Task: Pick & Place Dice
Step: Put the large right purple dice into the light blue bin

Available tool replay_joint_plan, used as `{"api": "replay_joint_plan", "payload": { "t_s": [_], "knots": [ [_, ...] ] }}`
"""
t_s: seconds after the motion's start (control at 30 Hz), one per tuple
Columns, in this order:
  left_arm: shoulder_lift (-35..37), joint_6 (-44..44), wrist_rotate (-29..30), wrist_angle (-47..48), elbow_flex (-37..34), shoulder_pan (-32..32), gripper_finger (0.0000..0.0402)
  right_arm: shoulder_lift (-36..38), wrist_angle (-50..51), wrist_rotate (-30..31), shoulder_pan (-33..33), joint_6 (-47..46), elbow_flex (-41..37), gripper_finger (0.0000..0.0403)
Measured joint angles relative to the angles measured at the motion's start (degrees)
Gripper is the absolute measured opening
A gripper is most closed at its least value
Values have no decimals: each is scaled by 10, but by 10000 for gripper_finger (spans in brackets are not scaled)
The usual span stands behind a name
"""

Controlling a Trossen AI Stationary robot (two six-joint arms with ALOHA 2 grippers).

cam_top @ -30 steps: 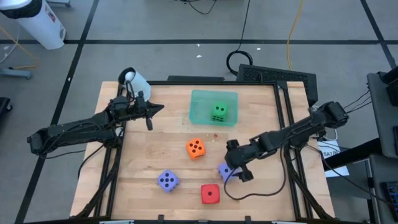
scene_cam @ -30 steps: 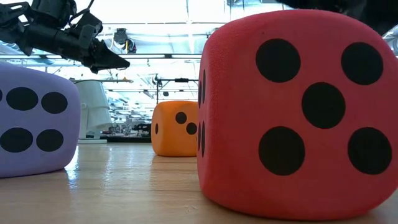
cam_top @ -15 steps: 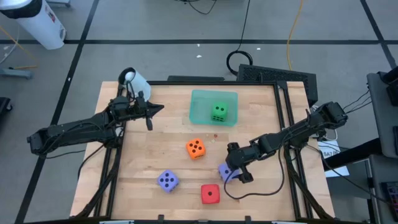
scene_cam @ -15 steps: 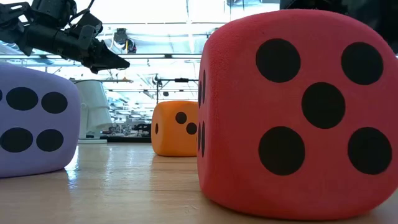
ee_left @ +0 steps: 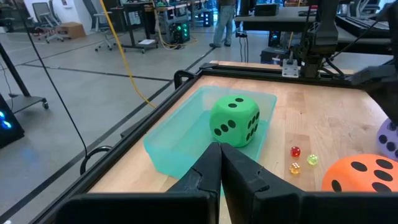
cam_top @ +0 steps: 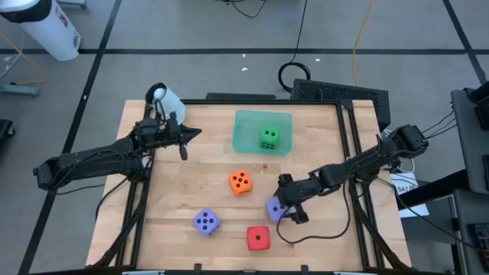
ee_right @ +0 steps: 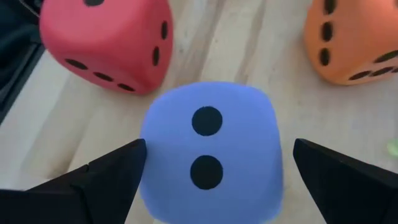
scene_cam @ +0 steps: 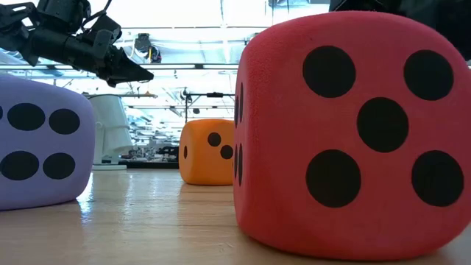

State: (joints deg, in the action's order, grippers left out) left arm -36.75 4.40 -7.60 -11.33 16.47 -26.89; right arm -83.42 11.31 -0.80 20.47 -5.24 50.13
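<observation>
The right gripper is now lower and closer over the purple die, at 4 o'clock from the orange die — fingers apart on both sides, not yet clamped. I judge a grasp comes next. The left gripper, fingers together, waits at 9 o'clock of the teal tray holding the green die.

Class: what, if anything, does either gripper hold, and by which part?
Nothing is clearly held. The open right gripper straddles a purple die, fingers beside opposite faces; contact is unclear.
</observation>
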Motion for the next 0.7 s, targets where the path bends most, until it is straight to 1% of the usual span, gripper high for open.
{"api": "replay_joint_plan", "payload": {
  "t_s": [0.07, 0.23, 0.37, 0.53, 0.7],
  "knots": [
    [0, 0, 0, 0, 0, 0, 21, 8, 4, 4, -2, 6, 0, 399],
    [0, 2, 0, 0, 0, 0, 21, 31, 2, 42, -2, 9, 0, 399],
    [0, 2, 0, 2, 0, 0, 21, 43, -2, 41, 2, 11, 1, 400],
    [0, 4, 0, 3, 0, 0, 21, 35, 10, 38, 21, 14, 1, 400],
    [0, 4, 0, 3, 0, 0, 21, 13, 8, 43, 23, 2, 1, 400]
  ]
}}
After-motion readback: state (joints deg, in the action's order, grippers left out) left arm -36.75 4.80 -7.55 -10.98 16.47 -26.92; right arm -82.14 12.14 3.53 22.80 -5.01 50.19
